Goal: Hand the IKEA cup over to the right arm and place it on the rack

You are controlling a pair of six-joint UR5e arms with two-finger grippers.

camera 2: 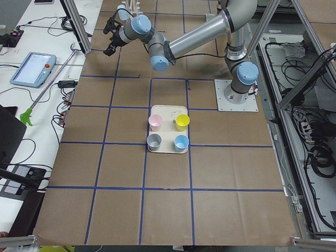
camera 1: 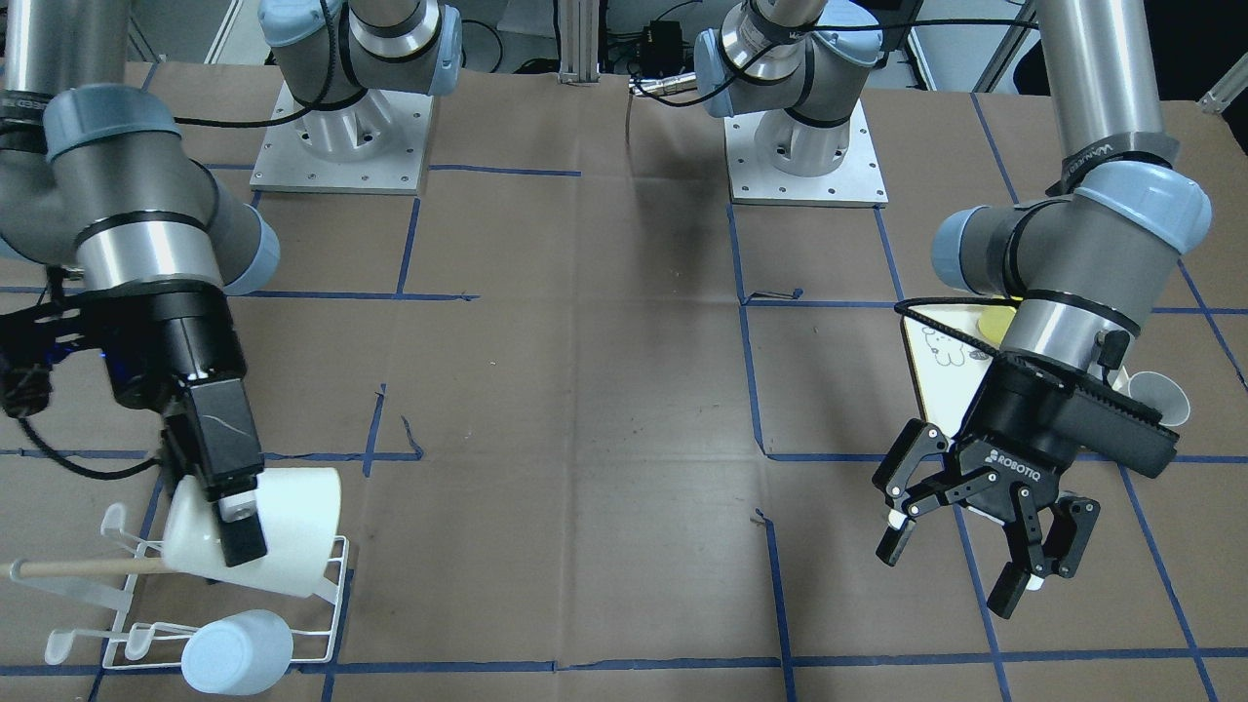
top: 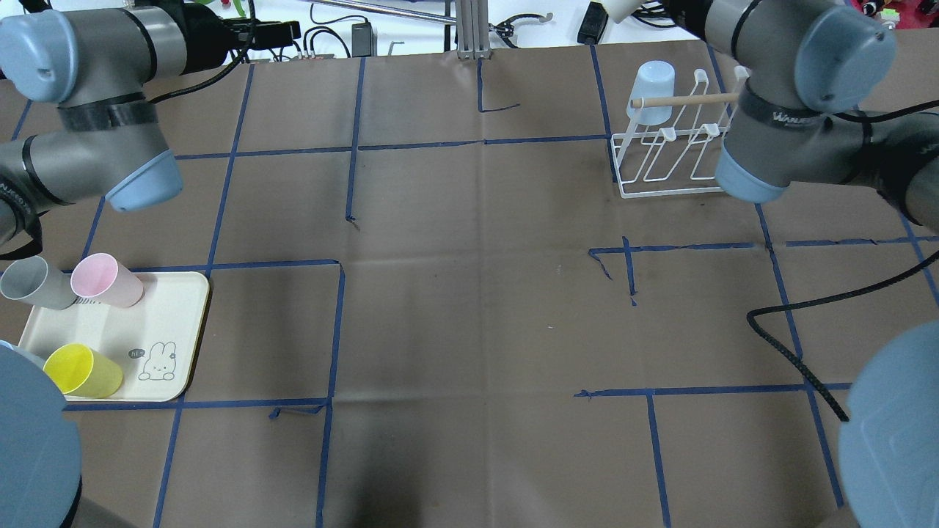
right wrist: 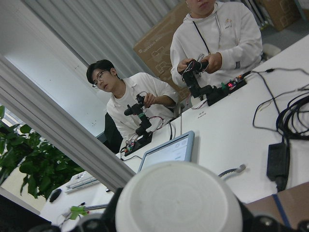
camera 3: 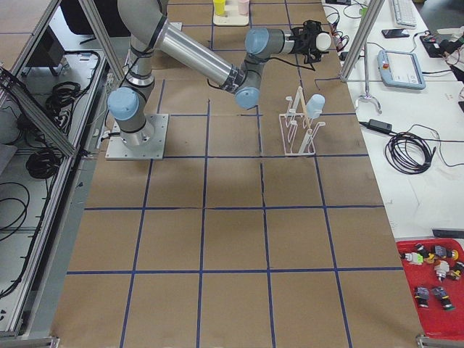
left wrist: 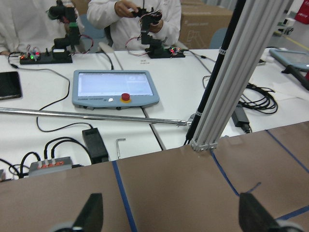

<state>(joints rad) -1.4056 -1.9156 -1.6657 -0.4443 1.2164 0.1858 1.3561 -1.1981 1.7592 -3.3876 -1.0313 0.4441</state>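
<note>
Grips the white cup (camera 1: pixel 292 531) across its wall in the closed right gripper (camera 1: pixel 237 522), tipped nearly sideways high up beyond the rack (camera 1: pixel 339 585), presumably to line its mouth up with a free prong. Stays apart from the blue cup (camera 1: pixel 237 651) seated at the rack's end. Holds the left gripper (camera 1: pixel 960 565) spread wide and empty near the table's edge, probably to keep out of the way.

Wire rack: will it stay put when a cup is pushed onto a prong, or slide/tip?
Probably light: the rack is thin wire, so a sideways push may slide it. Tipping seems possible, since the prongs and wooden handle stand tall over a narrow base, with a blue cup already on one end. Thin prongs may flex slightly.
</note>
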